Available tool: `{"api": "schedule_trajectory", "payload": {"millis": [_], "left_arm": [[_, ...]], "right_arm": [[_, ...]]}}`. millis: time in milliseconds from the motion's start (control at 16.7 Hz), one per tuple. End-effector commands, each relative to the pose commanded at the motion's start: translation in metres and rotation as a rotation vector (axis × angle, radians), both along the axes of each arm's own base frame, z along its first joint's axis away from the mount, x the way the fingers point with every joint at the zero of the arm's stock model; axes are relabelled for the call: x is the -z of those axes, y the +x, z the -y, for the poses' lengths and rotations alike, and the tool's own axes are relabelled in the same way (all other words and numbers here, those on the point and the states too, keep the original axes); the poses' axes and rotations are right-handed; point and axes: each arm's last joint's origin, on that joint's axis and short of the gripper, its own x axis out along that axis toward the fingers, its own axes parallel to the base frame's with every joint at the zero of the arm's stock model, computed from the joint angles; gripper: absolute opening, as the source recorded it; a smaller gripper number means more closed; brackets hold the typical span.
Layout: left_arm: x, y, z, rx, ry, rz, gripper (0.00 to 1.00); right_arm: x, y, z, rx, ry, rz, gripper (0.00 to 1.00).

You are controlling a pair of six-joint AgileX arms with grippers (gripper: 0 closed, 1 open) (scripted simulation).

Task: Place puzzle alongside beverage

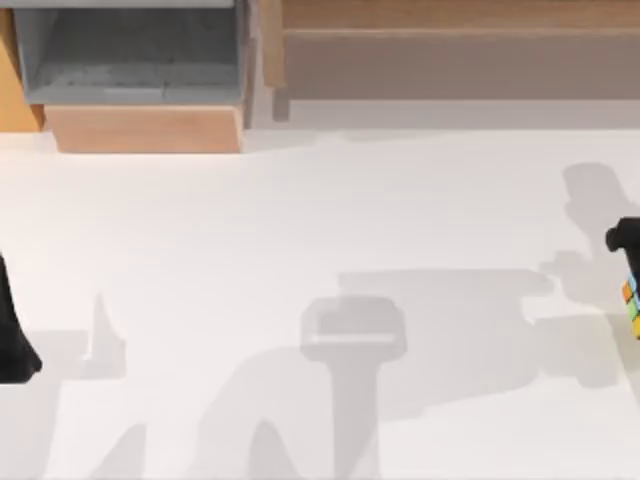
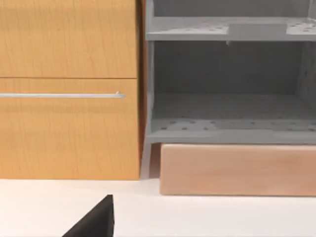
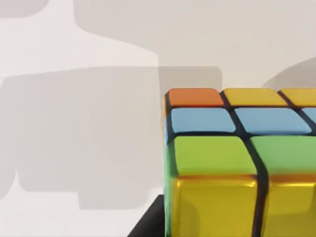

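The puzzle (image 1: 632, 302) is a small cube with orange, blue, green and yellow tiles, at the table's far right edge. My right gripper (image 1: 628, 268) is shut on it from above, its black body just behind the cube. In the right wrist view the puzzle (image 3: 232, 163) looms close, with a black finger (image 3: 148, 228) against its lower side and its shadow on the white table behind. The beverage is out of view. My left arm (image 1: 12, 330) sits parked at the left edge, and one black fingertip (image 2: 96, 221) of it shows in the left wrist view.
A grey open shelf unit (image 1: 130, 60) on a pale wooden plinth (image 1: 145, 128) stands at the back left. Beside it is an orange wooden cabinet (image 2: 69, 123) with a metal handle. A long wooden ledge (image 1: 450, 50) runs along the back right.
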Motion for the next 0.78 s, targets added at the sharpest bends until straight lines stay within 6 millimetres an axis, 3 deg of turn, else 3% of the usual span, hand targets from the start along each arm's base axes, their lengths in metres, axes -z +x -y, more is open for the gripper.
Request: {"api": "schedule_trajectory", "payload": {"millis": [780], "left_arm": [[0.0, 0.0, 0.0, 0.0, 0.0, 0.0, 1.0]], "right_arm": [[-0.012, 0.007, -0.008, -0.056, 0.045, 0.072, 0.0]]}}
